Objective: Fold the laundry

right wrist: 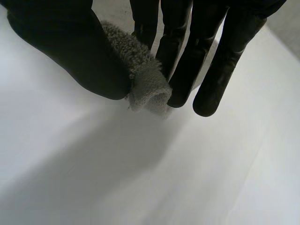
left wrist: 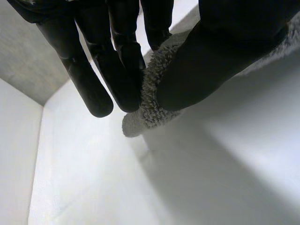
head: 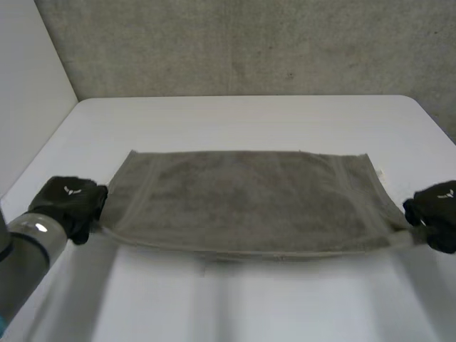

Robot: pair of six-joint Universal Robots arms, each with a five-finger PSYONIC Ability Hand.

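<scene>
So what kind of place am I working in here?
Likely a lab or test bench, not a home: a white table, a plain grey wall and a single grey towel.

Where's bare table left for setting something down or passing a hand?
Free: the white table strip between the far edge of the grey terry towel and the table's back edge; also the near strip before the towel's near edge, between the arms. Crowded: both near towel corners, pinched by the black left hand and black right hand.

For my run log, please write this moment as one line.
towel: flat on table, near edge raised | left robot hand: pinches near left corner | right robot hand: pinches near right corner
</scene>
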